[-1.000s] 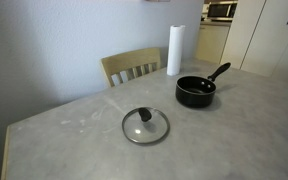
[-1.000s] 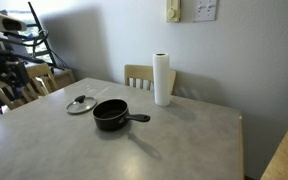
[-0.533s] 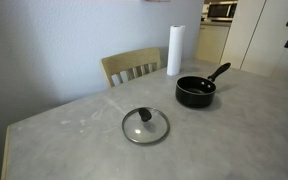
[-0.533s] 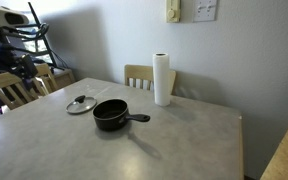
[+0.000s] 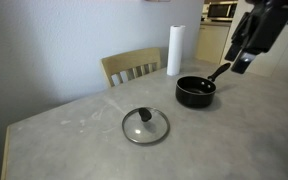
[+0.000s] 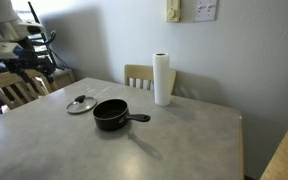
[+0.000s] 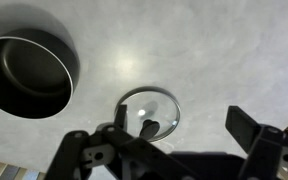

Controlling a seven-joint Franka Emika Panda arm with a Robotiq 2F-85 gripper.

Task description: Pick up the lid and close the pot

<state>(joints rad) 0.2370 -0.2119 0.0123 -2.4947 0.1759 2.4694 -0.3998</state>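
The glass lid (image 5: 145,126) with its black knob lies flat on the grey table, in front of the pot; it also shows in an exterior view (image 6: 80,104). The black pot (image 5: 195,92) stands open and empty, handle pointing away from the lid, and shows in an exterior view (image 6: 110,115). My gripper (image 5: 242,60) hangs in the air on the lid's side of the pot, holding nothing. In the wrist view the gripper (image 7: 182,121) is open; the lid (image 7: 149,112) lies far below by the left finger, and the pot (image 7: 26,72) is at the upper left.
A tall white paper-towel roll (image 5: 174,49) stands behind the pot near the table's far edge. A wooden chair (image 5: 132,67) is tucked against that edge. The grey table (image 5: 74,140) spreads wide around the lid.
My arm has come into the exterior view from the right edge and now hangs on the lid's side of the pot. Lid and pot have not moved.
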